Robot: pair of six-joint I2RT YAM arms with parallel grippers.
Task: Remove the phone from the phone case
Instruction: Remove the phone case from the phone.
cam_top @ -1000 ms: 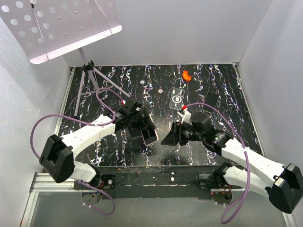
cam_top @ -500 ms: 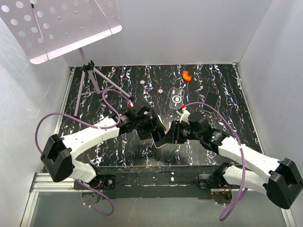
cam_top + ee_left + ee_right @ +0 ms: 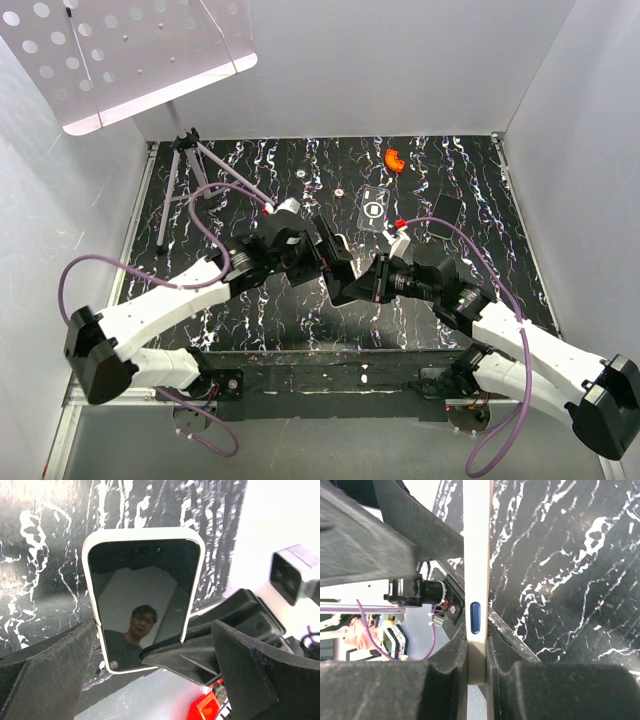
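Right gripper [image 3: 477, 680]: clamped tight on the phone [image 3: 145, 595], near one corner.
Left gripper [image 3: 150, 655]: fingers straddle the phone; wide open, not pinching.
Phone case [image 3: 145, 534]: white rim, on.

Bright even light, soft shadows, mirror reflection on phone [image 3: 142, 605] screen

A lab test cell: white enclosure walls [image 3: 400, 70], black marbled table [image 3: 470, 180], perforated panel [image 3: 130, 50] on a tripod [image 3: 186, 142].

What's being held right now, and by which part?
The phone: right gripper clamps its front and back near the bottom end. Left gripper flanks its long edges; no grip there.
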